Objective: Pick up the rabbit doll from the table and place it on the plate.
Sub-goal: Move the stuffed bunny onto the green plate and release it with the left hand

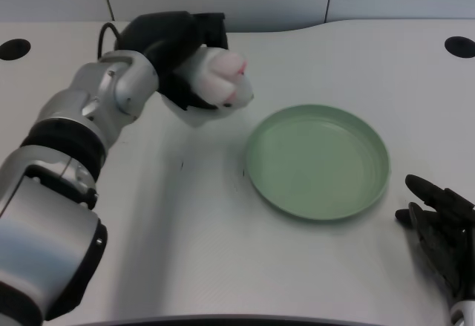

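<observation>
While no writing is legible anywhere, the head view shows the black left hand (178,51) wrapped around the soft white-and-pink plush rabbit doll (223,79), holding it above the smooth white table (185,222), just left of the round, shallow, pale-green plastic plate (318,161).

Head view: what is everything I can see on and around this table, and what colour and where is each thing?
Soft white rabbit doll with pink patches: one, white and pink, held in the left robot hand, to the upper left of the plate.
Round pale green plate: one, green, at centre right, nothing in it.
White table: one, white, filling the view.
Round black holes in the table: two, black, at the far left and the far right.
Left robot hand: one, black on a silver forearm, upper left, gripping the doll.
Right robot hand: one, black, lower right, touching nothing.
</observation>
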